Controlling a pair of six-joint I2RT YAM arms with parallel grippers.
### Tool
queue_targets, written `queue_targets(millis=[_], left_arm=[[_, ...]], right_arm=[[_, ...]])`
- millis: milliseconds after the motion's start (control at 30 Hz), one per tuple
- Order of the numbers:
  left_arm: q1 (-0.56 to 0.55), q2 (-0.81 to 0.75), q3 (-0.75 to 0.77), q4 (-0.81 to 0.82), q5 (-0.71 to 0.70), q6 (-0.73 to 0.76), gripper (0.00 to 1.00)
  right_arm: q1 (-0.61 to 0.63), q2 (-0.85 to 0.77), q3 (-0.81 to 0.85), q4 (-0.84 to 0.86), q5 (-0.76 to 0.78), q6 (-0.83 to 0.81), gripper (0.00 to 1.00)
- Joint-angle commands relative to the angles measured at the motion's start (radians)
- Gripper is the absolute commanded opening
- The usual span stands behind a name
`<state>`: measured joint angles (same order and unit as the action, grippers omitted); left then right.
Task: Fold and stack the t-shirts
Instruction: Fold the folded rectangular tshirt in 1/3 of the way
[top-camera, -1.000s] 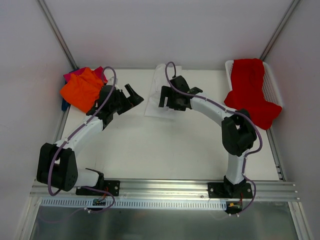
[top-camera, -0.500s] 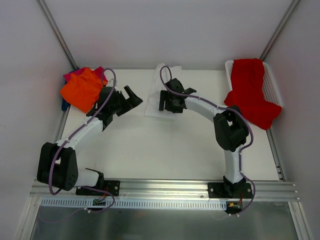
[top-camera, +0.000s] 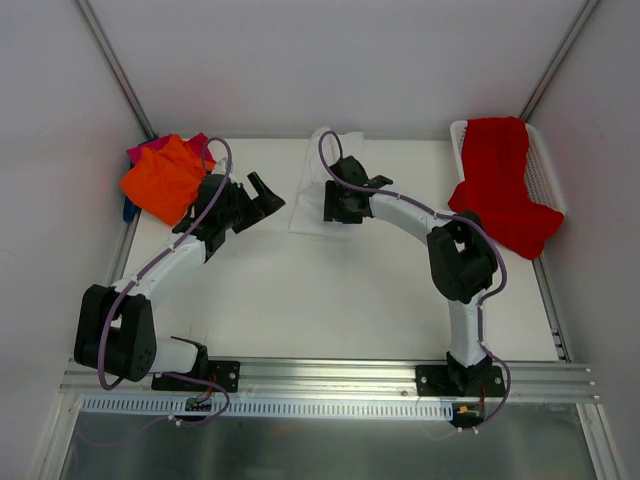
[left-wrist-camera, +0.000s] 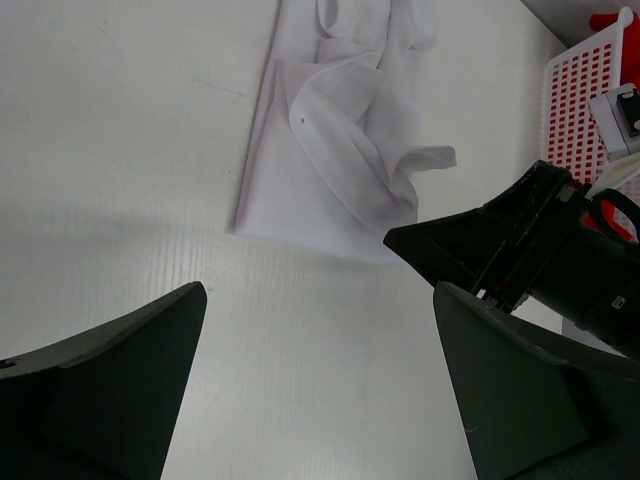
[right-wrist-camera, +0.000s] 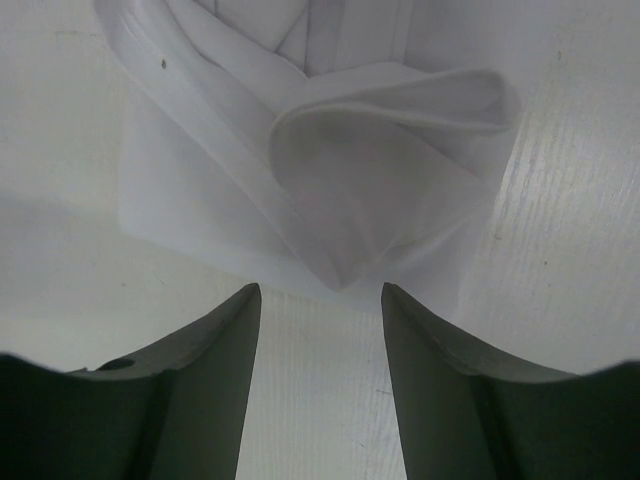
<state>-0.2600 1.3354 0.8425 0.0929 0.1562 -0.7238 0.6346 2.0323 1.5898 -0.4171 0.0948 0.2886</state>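
The white t-shirt (top-camera: 318, 168) lies partly folded and rumpled at the back middle of the table. It also shows in the left wrist view (left-wrist-camera: 330, 150) and the right wrist view (right-wrist-camera: 330, 170). My right gripper (top-camera: 330, 208) is open and empty at the shirt's near edge, and a folded tip of cloth lies just ahead of its jaws (right-wrist-camera: 320, 300). My left gripper (top-camera: 265, 190) is open and empty over bare table left of the shirt (left-wrist-camera: 315, 300). The orange shirt (top-camera: 160, 180) lies on the magenta-pink one (top-camera: 150, 148), with something blue (top-camera: 130, 210) beneath. The red shirt (top-camera: 500, 180) hangs over the basket.
A white plastic mesh basket (top-camera: 548, 165) stands at the back right, also in the left wrist view (left-wrist-camera: 580, 110). White walls close in the table at the back and sides. The right gripper's black body (left-wrist-camera: 500, 250) shows in the left wrist view.
My right arm has swung its elbow left and its gripper has shifted slightly toward the shirt's near edge. The left arm has barely moved.
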Motion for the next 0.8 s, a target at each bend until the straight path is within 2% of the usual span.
queue_targets(millis=[0,267,367,400,500,533,767], left_arm=[[0.007,-0.002,-0.005,0.036,0.025,0.009,0.99],[0.008,-0.005,-0.011,0.034,0.02,0.017,0.99],[0.01,-0.004,-0.013,0.034,0.017,0.018,0.99],[0.011,-0.002,-0.013,0.036,0.017,0.02,0.99],[0.016,0.007,-0.01,0.036,0.019,0.02,0.99],[0.016,0.01,-0.01,0.036,0.02,0.018,0.99],[0.018,0.036,-0.01,0.044,0.029,0.012,0.99]], right_arm=[[-0.001,0.015,0.058,-0.008,0.023,-0.02,0.53],[-0.026,0.091,0.128,-0.018,0.017,-0.039,0.5],[-0.036,0.112,0.147,-0.02,0.014,-0.04,0.39],[-0.041,0.115,0.148,-0.023,0.01,-0.04,0.3],[-0.052,0.121,0.154,-0.025,0.006,-0.045,0.11],[-0.053,0.123,0.154,-0.026,0.008,-0.045,0.01],[-0.075,0.105,0.154,-0.031,-0.001,-0.045,0.01]])
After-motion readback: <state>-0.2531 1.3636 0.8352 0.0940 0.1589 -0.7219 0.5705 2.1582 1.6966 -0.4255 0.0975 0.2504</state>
